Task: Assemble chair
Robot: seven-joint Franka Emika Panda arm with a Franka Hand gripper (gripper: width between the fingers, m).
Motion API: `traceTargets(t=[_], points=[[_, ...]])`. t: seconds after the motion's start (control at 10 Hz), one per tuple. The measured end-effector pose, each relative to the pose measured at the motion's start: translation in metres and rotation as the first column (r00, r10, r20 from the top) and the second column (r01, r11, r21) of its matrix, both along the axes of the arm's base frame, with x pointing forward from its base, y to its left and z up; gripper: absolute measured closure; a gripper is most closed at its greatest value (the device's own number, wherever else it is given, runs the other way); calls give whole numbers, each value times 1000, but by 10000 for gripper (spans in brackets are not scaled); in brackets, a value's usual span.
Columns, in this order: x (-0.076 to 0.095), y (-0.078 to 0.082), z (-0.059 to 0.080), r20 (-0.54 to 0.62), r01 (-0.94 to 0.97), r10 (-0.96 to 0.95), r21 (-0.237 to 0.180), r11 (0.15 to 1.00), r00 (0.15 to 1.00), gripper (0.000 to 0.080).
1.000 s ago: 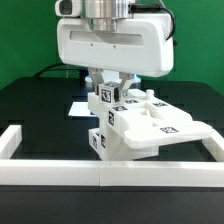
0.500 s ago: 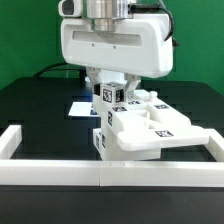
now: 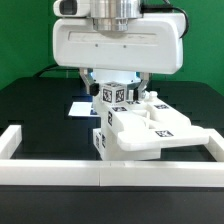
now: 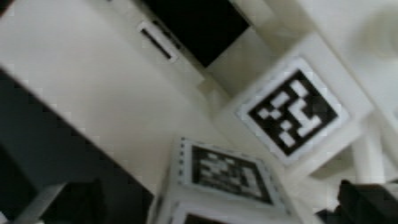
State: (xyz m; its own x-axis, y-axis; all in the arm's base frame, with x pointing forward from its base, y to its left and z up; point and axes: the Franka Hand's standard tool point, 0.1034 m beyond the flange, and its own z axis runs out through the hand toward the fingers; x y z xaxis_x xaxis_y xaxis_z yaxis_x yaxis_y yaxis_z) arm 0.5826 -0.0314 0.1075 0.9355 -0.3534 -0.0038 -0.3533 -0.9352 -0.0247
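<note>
Worktop point(image 3: 30, 105): black, matte, filling most of the exterior view. A green backdrop point(image 3: 25, 35) is seen behind it.

Border rail point(image 3: 60, 176): long, low, white, laid along the near edge of the worktop, with a short return piece on the exterior view's left.

Robot arm: glossy white housing, hung over the middle of the scene and hiding the space directly above the furniture.

Chair point(image 3: 150, 128): white blocky structure with black-and-white square tags, set on the worktop just behind the border rail, near the centre. Its broad slab is laid tilted, with the long axis run from the centre toward the exterior view's right and the near edge lowered toward the rail. A stack of small tagged blocks is stood upright at the end on the exterior view's left. In the wrist view the chair point(image 4: 294, 105) is seen close and blurred, two tags being legible.

End effector point(image 3: 117, 82): lowered over the upright stack, fingers spread wide on either side of the top block; no grip is seen.

Marker board point(image 3: 80, 108): thin, white, flat, lying behind the chair, partly hidden.
</note>
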Motion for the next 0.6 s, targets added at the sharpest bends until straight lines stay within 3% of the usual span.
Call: traceTargets(t=[0.6], points=[[0, -1, -1, 7, -433, 433, -6, 901, 901, 151]])
